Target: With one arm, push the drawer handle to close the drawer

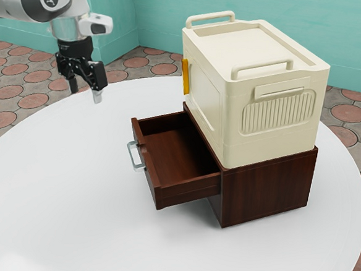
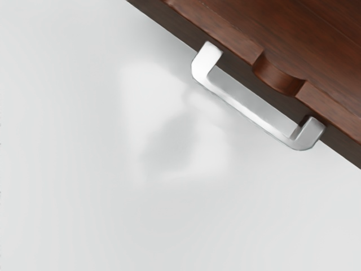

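Observation:
In the exterior view my gripper (image 1: 85,91) hangs above the table's far-left edge, its two fingers apart with nothing between them. The dark red-brown drawer (image 1: 174,155) is pulled well out of its cabinet (image 1: 265,186), and its inside looks bare. On the drawer's front is a silver handle (image 1: 132,156), lower than the gripper and apart from it, toward the exterior view's right. From the wrist view, the angular metal handle (image 2: 243,110) crosses diagonally along the front of the wooden drawer (image 2: 240,31), beside a rounded notch in its top edge.
A cream box (image 1: 223,95) with two raised handles rests on top of the cabinet, with a yellow piece (image 1: 185,76) at its side. Everything stands on a round white table (image 1: 71,196); a teal wall (image 1: 161,16) rises behind.

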### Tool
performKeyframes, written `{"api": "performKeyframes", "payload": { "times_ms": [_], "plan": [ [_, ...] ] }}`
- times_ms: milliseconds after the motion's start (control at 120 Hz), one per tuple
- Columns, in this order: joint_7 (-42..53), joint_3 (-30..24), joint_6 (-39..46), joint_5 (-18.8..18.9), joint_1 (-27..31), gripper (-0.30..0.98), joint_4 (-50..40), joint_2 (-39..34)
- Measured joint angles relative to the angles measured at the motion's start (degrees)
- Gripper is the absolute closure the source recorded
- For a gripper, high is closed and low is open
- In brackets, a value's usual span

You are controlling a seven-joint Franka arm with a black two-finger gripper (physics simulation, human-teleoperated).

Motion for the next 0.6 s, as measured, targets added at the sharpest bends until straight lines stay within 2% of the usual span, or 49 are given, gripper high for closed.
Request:
{"api": "performKeyframes", "payload": {
  "times_ms": [275,450,600],
  "plan": [
    [1.7,0.0,2.6,1.1,0.2,0.02,-0.2,-0.2],
    [2.4,-0.2,1.6,1.7,0.2,0.45,-6.6,-3.1],
    [7.7,-0.3,7.8,2.8,0.2,0.65,-20.5,-6.6]
  ]
}}
